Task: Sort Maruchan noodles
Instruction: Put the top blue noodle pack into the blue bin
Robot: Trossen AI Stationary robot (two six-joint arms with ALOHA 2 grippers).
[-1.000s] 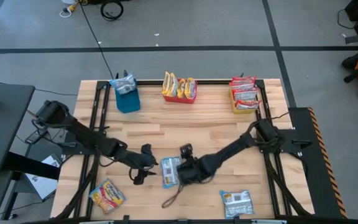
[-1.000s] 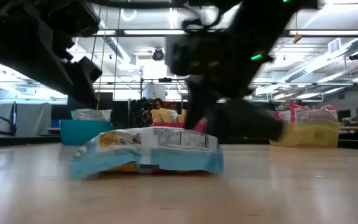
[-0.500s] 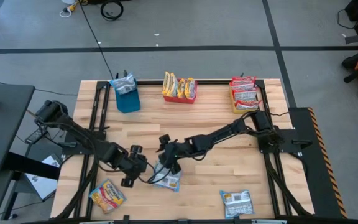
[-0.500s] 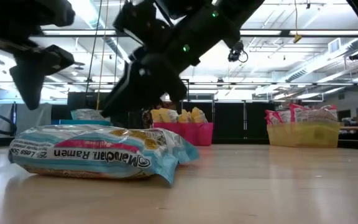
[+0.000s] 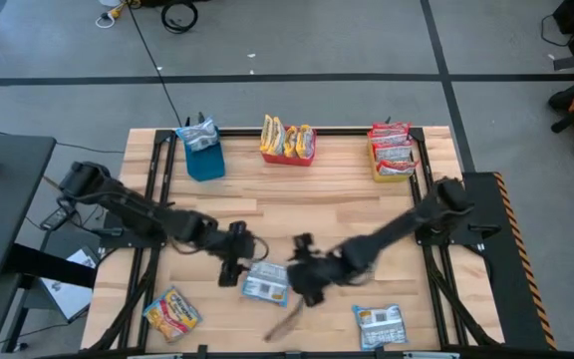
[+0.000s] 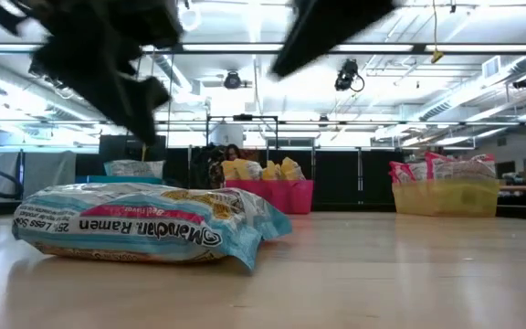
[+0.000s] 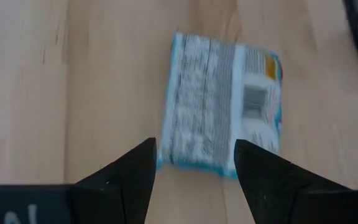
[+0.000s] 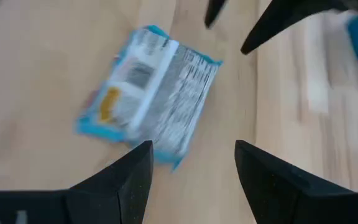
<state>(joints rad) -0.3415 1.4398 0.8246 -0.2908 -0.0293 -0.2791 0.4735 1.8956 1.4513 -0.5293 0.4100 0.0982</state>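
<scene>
high view first: i have three packets loose on the near part of the table [image 5: 367,214]. a yellow-orange packet [image 5: 171,311] lies at the near left corner, a blue-and-white packet [image 5: 380,324] at the near right, both well apart from either arm.

just beyond them, near the middle, lies the blue packet [image 5: 264,284] that the coming move turns on. it rests flat on the wood, touched by nothing. the left gripper [image 5: 233,267] sits just beside its left edge; the right gripper [image 5: 302,282] sits just beside its right edge. i judge the two about equally near, the packet between them. its long axis runs roughly left to right, slightly tilted. in the left wrist view the packet [image 7: 221,111] lies straight ahead of the fingers [image 7: 124,177], which stand spread with nothing between them. the right wrist view shows its fingers [image 8: 126,180] likewise parted and empty, the packet [image 8: 148,93] ahead and skewed to them.

far edge, three bins. the blue bin [image 5: 205,160] at left holds a blue-and-white packet. the red bin [image 5: 287,153] in the middle holds several yellow-orange packets standing on edge. the yellow bin [image 5: 391,168] at right holds several red-and-white packets. i judge the loose blue packet bound for the blue bin, which lies on the left arm's side.
</scene>
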